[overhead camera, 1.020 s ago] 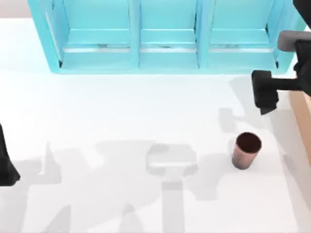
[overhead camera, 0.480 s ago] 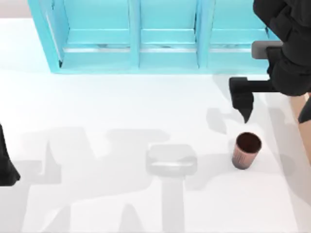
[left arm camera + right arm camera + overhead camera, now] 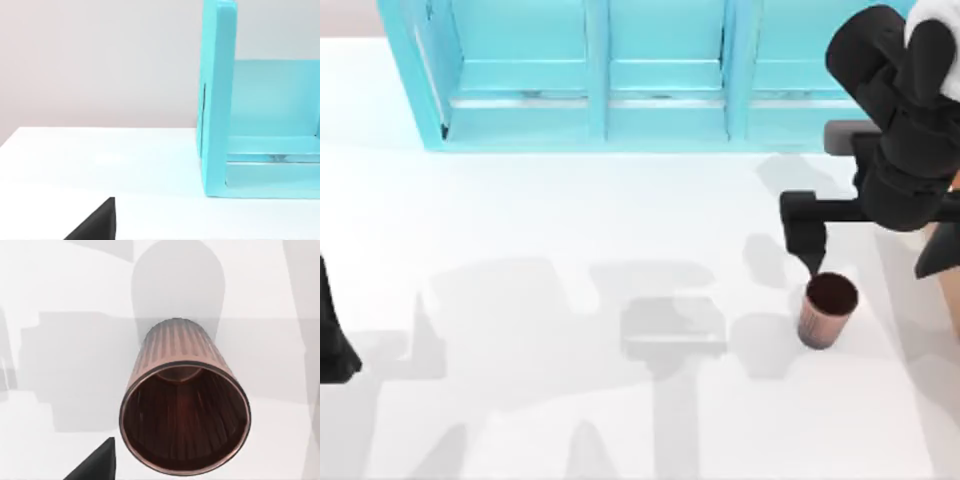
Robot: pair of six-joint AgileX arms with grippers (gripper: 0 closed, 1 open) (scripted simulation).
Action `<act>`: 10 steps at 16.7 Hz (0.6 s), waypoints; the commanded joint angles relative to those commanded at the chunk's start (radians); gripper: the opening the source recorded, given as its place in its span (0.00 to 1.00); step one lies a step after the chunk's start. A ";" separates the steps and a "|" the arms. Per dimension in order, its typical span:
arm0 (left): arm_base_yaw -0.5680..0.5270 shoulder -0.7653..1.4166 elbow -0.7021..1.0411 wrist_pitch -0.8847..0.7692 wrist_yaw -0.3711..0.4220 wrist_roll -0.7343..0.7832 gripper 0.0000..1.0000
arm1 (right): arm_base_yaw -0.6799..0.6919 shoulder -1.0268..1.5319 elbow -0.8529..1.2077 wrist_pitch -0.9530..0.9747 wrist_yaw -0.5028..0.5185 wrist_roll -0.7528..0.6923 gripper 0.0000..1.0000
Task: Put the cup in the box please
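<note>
The small copper-brown ribbed cup (image 3: 829,309) stands upright on the white table (image 3: 570,220) near its right side, and the right gripper (image 3: 809,252) hangs just above its far rim; whether its fingers are spread or closed cannot be told. The tan wooden box (image 3: 942,262) shows as a sliver at the table's right edge. If the gripper descends off-centre, a fingertip could strike the rim and tip the light cup; the left gripper (image 3: 334,350) sits parked at the left edge.
</note>
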 joint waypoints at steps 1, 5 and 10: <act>0.000 0.000 0.000 0.000 0.000 0.000 1.00 | 0.001 0.011 -0.036 0.055 0.000 0.001 1.00; 0.000 0.000 0.000 0.000 0.000 0.000 1.00 | 0.004 0.046 -0.154 0.202 0.000 0.005 1.00; 0.000 0.000 0.000 0.000 0.000 0.000 1.00 | 0.005 0.050 -0.164 0.213 0.000 0.005 1.00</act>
